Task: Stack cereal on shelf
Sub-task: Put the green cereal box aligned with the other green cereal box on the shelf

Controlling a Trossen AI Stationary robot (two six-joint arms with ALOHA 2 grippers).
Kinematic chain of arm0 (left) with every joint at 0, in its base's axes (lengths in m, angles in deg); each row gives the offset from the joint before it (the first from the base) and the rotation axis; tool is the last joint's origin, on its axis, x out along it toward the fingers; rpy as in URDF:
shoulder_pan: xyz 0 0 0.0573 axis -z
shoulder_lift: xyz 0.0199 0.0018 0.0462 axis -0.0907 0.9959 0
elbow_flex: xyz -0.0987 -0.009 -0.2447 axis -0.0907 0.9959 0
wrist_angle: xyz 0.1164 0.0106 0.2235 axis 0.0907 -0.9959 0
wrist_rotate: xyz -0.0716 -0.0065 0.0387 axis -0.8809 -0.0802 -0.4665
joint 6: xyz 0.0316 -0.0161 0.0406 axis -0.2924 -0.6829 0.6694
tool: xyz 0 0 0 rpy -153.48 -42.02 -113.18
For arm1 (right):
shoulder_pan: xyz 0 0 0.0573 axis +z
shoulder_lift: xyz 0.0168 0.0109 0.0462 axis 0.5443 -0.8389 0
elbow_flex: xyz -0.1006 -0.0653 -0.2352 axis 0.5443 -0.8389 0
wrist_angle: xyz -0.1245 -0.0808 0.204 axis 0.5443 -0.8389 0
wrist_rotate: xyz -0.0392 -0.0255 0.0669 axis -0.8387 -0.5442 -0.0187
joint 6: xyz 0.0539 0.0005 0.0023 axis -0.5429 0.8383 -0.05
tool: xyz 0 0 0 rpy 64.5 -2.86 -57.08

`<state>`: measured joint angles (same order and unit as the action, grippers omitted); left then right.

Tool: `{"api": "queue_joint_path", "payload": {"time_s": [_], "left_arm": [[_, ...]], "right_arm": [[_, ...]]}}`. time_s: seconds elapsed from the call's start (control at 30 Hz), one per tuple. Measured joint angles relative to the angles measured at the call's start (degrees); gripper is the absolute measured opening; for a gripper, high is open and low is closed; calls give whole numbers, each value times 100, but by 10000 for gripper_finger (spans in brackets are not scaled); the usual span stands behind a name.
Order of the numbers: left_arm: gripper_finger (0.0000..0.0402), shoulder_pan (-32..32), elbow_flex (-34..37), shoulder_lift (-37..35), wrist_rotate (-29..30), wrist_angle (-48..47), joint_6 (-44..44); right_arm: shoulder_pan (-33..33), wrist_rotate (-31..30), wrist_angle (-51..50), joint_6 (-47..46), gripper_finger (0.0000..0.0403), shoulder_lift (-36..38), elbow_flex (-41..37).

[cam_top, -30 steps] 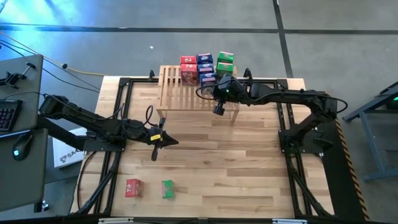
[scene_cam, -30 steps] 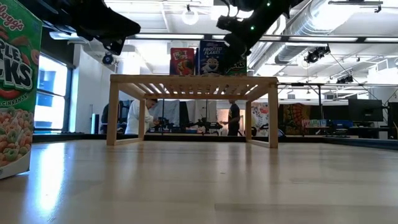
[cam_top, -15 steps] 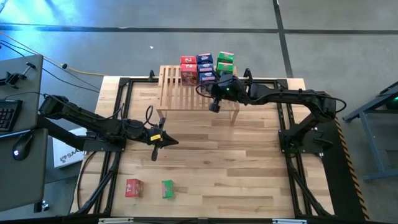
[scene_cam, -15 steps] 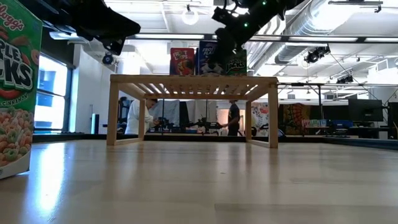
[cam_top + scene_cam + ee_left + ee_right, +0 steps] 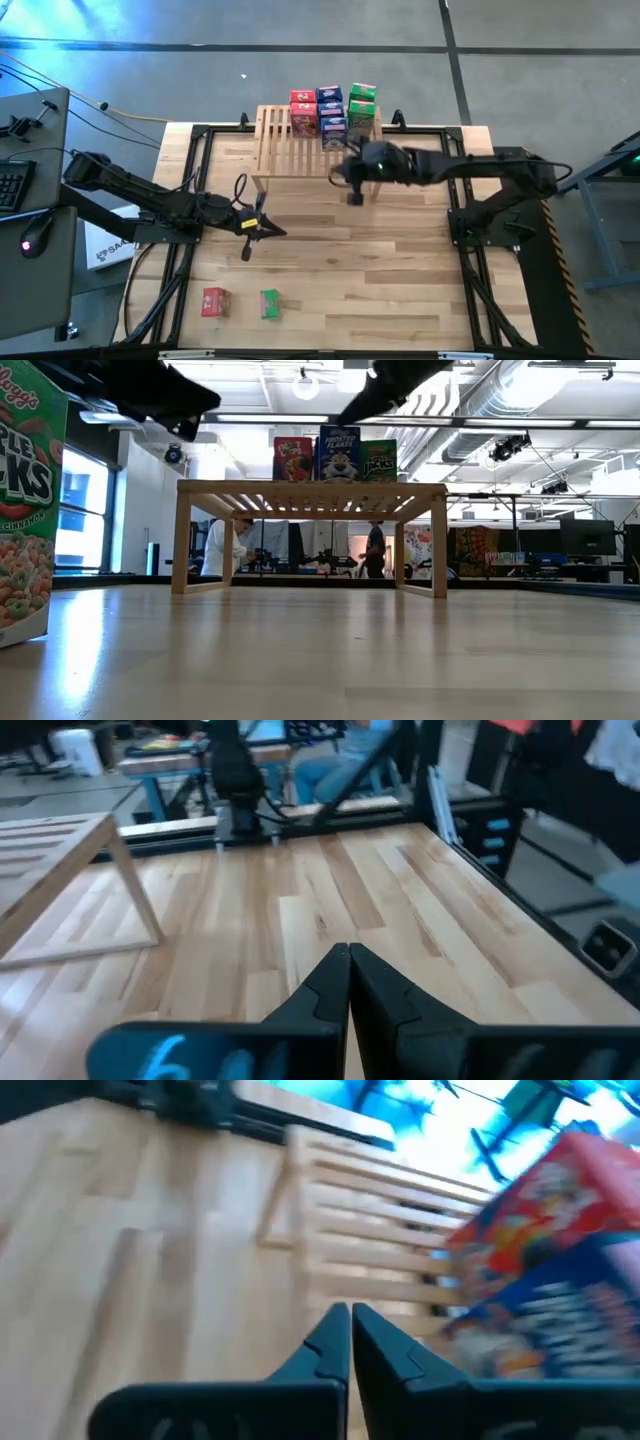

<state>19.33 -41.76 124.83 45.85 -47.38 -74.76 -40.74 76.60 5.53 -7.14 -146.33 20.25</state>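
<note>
Claws both pinched closed and empty: right claw [image 5: 353, 197] beside shelf [image 5: 285, 140], left claw [image 5: 276, 231] mid-table.

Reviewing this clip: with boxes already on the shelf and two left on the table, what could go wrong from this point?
1. The right gripper, shut and empty, sits just off the shelf beside the stacked boxes; a careless swing might knock the stack.
2. The boxes crowd the shelf's far edge, so another placement may push one off the back.
3. The red box and green box stand close together near the table's front edge; the left gripper might bump one while grasping the other.
</note>
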Motion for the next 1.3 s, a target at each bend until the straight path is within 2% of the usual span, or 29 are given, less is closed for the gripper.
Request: {"api": "queue_joint_path", "payload": {"time_s": [0.1, 0.2, 0.3, 0.4, 0.57, 0.77, 0.9, 1.07, 1.3], "left_arm": [[0, 176, -231, 2, -121, -353, 40], [1, 491, -627, 8, -476, -1190, 52], [5, 955, -1093, 198, -435, -1974, 25], [23, 1436, -1685, 583, -341, -2923, 25], [80, 1997, -2948, 1628, -98, -4695, -303], [157, 2239, -4456, 2760, -25, -6387, -256], [198, 2331, -5145, 3248, -11, -7184, -238], [229, 2460, -5510, 3620, -51, -7458, 78], [236, 2614, -5507, 3770, 216, -7464, 726]], "right_arm": [[321, 64, 735, -238, 0, 291, -835], [732, -60, 1785, -537, 0, 558, -1713], [1199, -367, 2738, -690, 0, 778, -2349], [1599, -834, 3225, -698, 0, 934, -2729], [2004, -1435, 3242, -692, 0, 1023, -2847], [2031, -1459, 3214, -628, 0, 1030, -2845], [2025, -1462, 3125, -628, 0, 1030, -2845], [2025, -1467, 2985, -676, 0, 1030, -2845], [2025, -1470, 2916, -676, 0, 1030, -2845]]}}
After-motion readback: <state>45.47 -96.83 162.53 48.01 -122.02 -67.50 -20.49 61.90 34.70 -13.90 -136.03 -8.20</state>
